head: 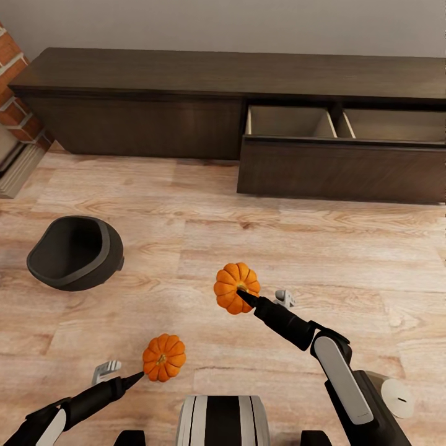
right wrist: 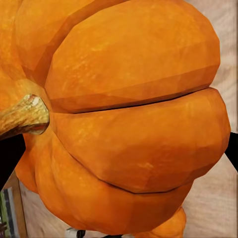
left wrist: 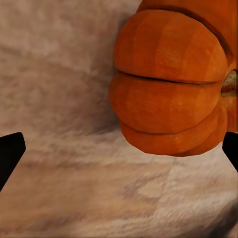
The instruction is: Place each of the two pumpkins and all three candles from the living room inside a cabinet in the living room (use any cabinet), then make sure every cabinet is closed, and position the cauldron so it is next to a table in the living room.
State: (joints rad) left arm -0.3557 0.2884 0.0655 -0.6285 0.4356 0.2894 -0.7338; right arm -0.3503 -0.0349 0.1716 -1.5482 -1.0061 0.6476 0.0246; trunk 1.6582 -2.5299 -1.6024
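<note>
The pumpkin in your right gripper [head: 245, 297] sat at [head: 236, 287], carried above the wood floor [head: 347, 248] about midway between the robot and the cabinet [head: 223, 105]. In the right wrist view it [right wrist: 129, 119] filled the space between the two dark fingertips, so the fingers were judged closed on it.

The second pumpkin [head: 163, 357] sat nearer the robot, at the tip of your left gripper [head: 133, 378]. In the left wrist view that pumpkin [left wrist: 171, 84] lay toward one finger with the fingertips far apart; whether the grip had engaged could not be told.

The cabinet's right-hand drawer [head: 341, 162] stood pulled out, its pale interior exposed, presumably to receive both pumpkins. The cauldron [head: 75, 253] lay tipped on the floor to the left, well apart.
</note>
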